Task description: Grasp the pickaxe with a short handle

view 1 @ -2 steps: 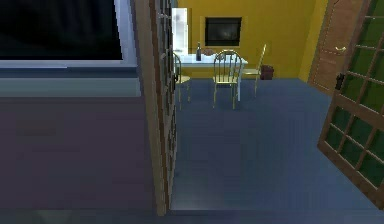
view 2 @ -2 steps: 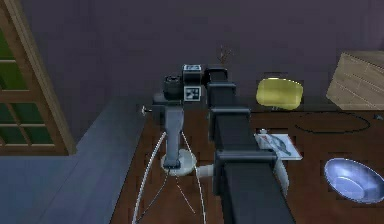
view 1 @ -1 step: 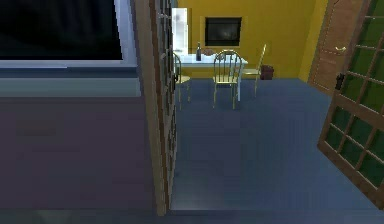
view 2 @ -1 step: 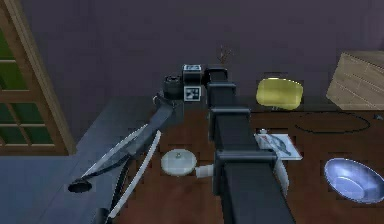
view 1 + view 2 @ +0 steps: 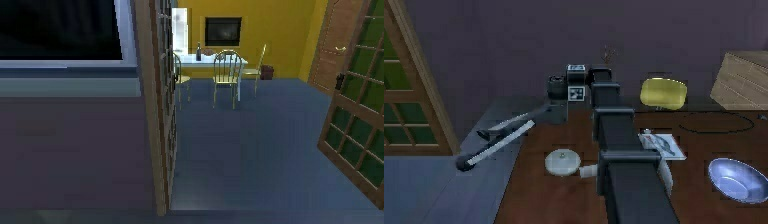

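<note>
Brown tabletop (image 5: 534, 192), arm side view: grey jaws, hold cannot tell | forward view: doorframe (image 5: 158, 100), chairs (image 5: 227, 72)

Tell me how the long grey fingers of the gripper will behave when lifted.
The long grey fingers look straight and rigid, so they likely won't flop. The dark end is a fingertip pad. The fingers reach past the table edge.
</note>
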